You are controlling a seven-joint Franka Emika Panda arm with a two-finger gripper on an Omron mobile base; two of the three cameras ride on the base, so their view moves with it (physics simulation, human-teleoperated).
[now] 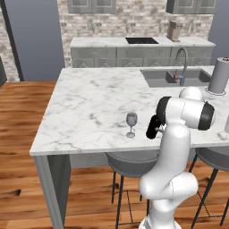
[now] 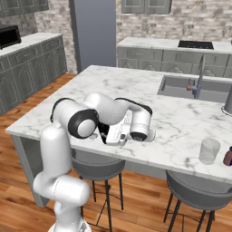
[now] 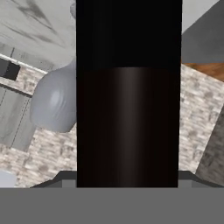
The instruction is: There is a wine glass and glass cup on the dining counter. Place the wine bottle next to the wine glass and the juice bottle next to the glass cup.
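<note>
No text, label, brand, number or sign can be read in any of the views. The wine bottle [image 3: 128, 109], seen close up in the hand view, is shown as a plain black body with no label on it. The surfaces of the dining counter [image 1: 89, 107] are marked by grey veining alone.

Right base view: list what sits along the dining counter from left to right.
Robot arm bent over the near edge → sink with its faucet → glass cup → juice bottle at the right border, all on the dining counter.
</note>
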